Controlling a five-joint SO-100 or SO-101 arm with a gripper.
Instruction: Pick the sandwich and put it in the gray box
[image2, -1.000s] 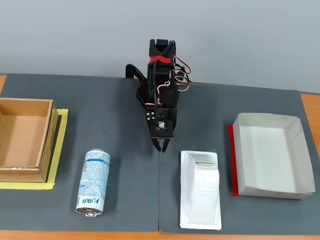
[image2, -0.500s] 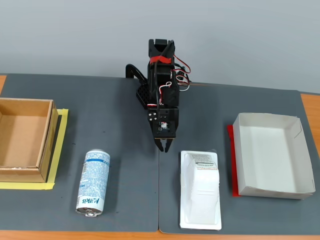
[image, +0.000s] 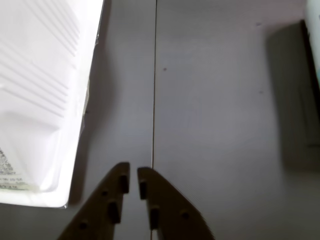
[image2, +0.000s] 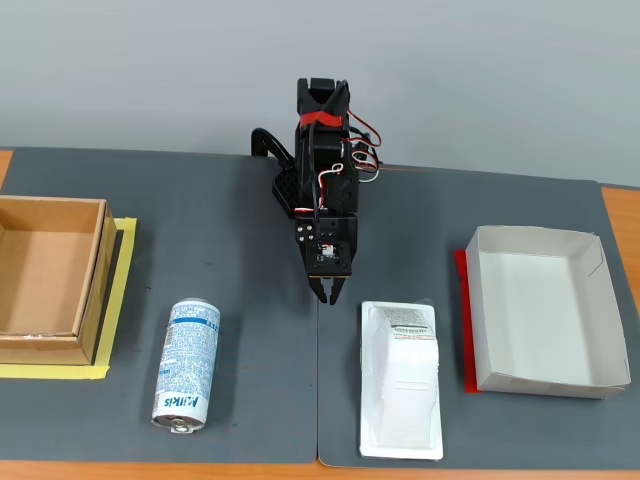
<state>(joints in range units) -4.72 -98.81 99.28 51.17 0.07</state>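
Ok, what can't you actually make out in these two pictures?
- Sandwich: wrist view's left edge cuts it off, glare washes it out.
- Its label: print too small in the fixed view.
- Drink can: only a sliver at the wrist view's right edge.
- Brown cardboard box: cropped by the fixed view's left edge.

Most of the table (image2: 240, 230) is seen in the fixed view, from the front and above, facing the arm. The wrist view is aimed down at a slant, close over the mat; the sandwich (image: 40, 100) (cropped there) and gripper (image: 133, 181) are shared.
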